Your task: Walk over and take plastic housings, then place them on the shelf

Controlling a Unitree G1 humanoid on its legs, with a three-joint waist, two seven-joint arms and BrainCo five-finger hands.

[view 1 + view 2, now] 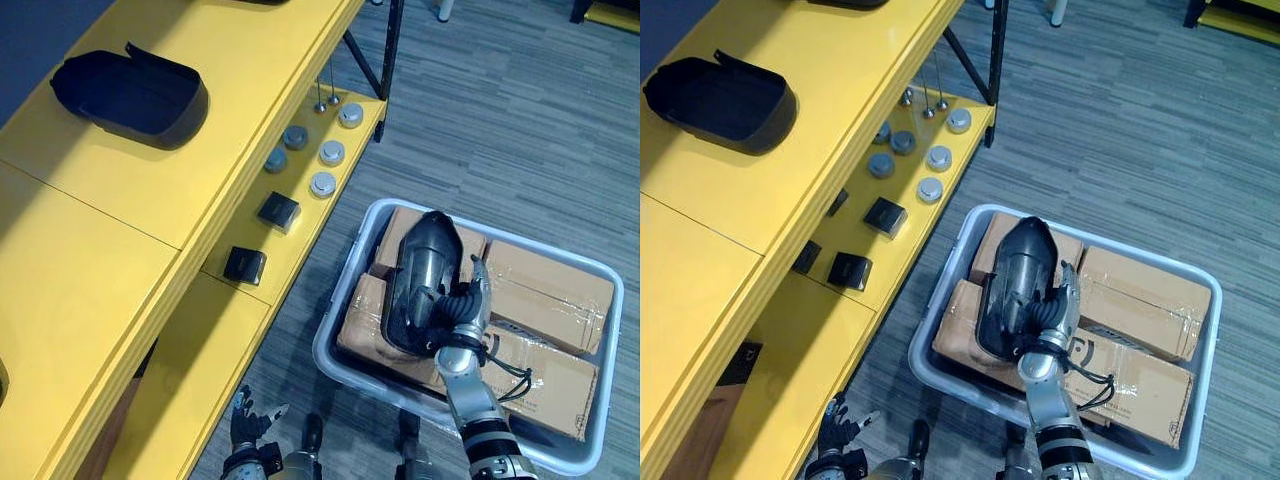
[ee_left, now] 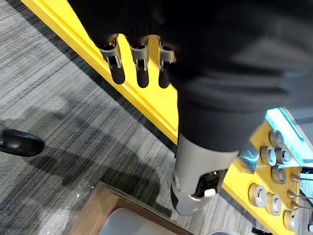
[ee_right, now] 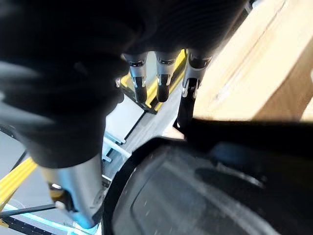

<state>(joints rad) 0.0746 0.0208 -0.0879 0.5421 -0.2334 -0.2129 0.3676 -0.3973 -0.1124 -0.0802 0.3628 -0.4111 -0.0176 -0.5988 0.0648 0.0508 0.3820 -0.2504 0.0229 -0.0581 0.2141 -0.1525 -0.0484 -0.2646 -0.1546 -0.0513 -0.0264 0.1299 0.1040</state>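
Observation:
A black plastic housing (image 1: 420, 275) stands tilted up in a grey bin (image 1: 330, 345) on the floor, over cardboard boxes (image 1: 550, 290). My right hand (image 1: 460, 318) is at the housing's near end, fingers (image 3: 161, 83) and thumb spread open. The housing (image 3: 195, 191) shows close up in the right wrist view. A second black housing (image 1: 130, 95) lies on the top board of the yellow shelf (image 1: 90, 270) at the far left. Low beside the shelf's front edge, my left hand (image 1: 250, 425) hangs with its fingers (image 2: 139, 68) relaxed and nothing in them.
The shelf's lower board carries several round metal pieces (image 1: 322, 152) and four small black blocks (image 1: 278, 210). The bin stands on grey carpet right of the shelf. My own dark foot (image 2: 19, 143) is on the floor in the left wrist view.

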